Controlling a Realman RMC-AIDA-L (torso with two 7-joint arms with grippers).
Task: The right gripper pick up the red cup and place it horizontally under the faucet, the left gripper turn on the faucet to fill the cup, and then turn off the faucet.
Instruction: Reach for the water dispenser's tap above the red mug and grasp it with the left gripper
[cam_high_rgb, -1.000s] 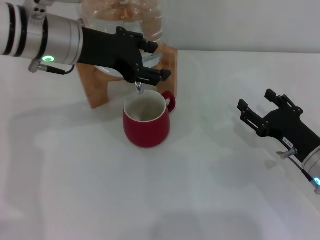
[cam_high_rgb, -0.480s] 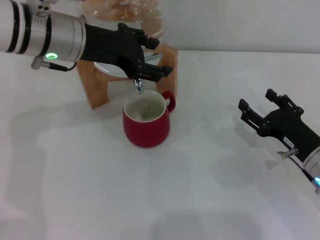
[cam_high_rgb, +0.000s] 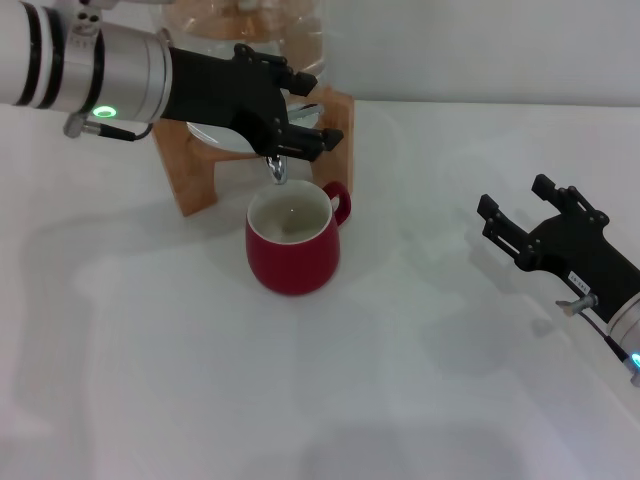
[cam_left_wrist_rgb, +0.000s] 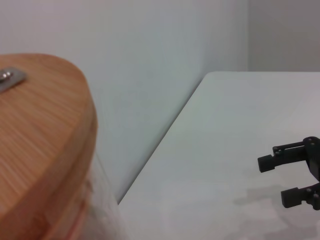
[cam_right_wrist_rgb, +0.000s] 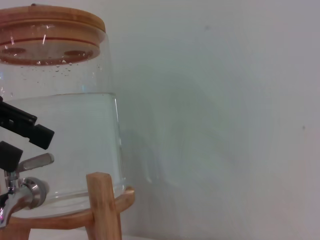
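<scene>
Left end effector (cam_high_rgb: 300, 120) has its fingers open at the faucet (cam_high_rgb: 277, 170) handle, near the tabletop's (cam_high_rgb: 420, 360) far edge.
Cup: red cup (cam_high_rgb: 292, 243) stands upright directly under the spout, handle toward the right edge.
Right end effector (cam_high_rgb: 528, 212): fingers spread, holding nothing, by the right edge.
Jar: glass jar (cam_right_wrist_rgb: 65, 140) holds water in its wooden stand (cam_high_rgb: 190, 175).

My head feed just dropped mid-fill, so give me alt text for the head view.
The left hand is at the faucet, whose spout points into the upright red cup on the white table. The right hand hangs open and empty, well off to the cup's right.
</scene>
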